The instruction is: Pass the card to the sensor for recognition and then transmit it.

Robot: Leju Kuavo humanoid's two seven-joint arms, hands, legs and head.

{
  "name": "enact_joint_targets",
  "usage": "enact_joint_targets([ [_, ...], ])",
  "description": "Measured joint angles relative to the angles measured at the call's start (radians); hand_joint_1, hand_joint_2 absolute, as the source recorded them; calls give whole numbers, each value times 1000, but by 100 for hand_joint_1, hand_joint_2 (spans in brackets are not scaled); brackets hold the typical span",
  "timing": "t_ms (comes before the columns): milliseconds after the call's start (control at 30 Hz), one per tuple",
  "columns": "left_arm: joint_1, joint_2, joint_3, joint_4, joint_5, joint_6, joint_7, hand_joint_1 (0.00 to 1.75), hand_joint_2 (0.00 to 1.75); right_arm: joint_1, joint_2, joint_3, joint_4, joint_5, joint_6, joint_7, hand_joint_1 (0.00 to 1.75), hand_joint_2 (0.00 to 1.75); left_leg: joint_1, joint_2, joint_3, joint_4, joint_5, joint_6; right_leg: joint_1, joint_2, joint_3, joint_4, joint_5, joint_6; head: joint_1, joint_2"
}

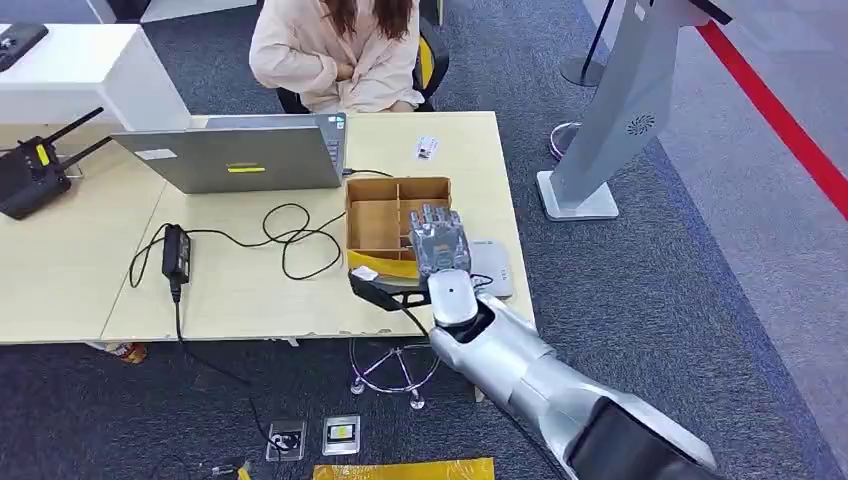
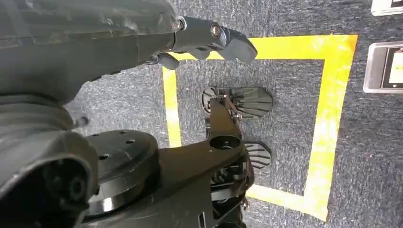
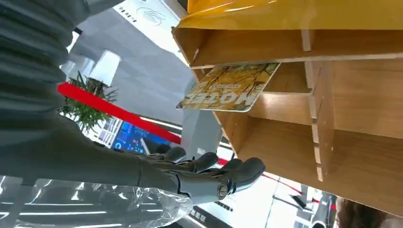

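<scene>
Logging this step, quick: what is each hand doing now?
Left hand: fingers stretched out, holding nothing.
Right hand: open over the wooden box, holding nothing.

Silver right arm (image 1: pixel 530 375), grey hand (image 1: pixel 440 241) with dark fingers (image 3: pixel 237 171), ribbed grey cover

- Card (image 3: pixel 227 87): yellow-patterned, printed lettering, propped up in a compartment of the wooden box (image 3: pixel 332 118), one end jutting past the box's edge
- Sensor (image 1: pixel 492 268): flat grey pad on the table, just beside the box
</scene>
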Motion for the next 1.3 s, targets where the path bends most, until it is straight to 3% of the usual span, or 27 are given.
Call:
enact_joint_targets([
  [633, 17, -4, 0, 0, 5, 11, 0, 0, 0, 3, 30, -18, 23, -6, 8, -40, 2, 175, 0, 0, 0, 0, 0, 0, 0, 0, 0, 0, 0, 0, 0, 0],
  [667, 17, -4, 0, 0, 3, 10, 0, 0, 0, 3, 31, -18, 23, -8, 11, -43, 103, 175, 0, 0, 0, 0, 0, 0, 0, 0, 0, 0, 0, 0, 0, 0],
  [700, 17, -4, 0, 0, 3, 10, 0, 0, 0, 4, 32, -18, 23, -10, 13, -47, 155, 175, 0, 0, 0, 0, 0, 0, 0, 0, 0, 0, 0, 0, 0, 0],
  [733, 17, -4, 0, 0, 3, 10, 0, 0, 0, 4, 34, -18, 23, -12, 15, -50, 175, 175, 0, 0, 0, 0, 0, 0, 0, 0, 0, 0, 0, 0, 0, 0],
  [1300, 18, -8, 0, 0, -18, 12, -1, 0, 0, 7, 33, -43, 44, -19, 32, -41, 175, 175, 0, 0, 0, 0, 0, 0, 0, 0, 0, 0, 0, 0, 0, 0],
])
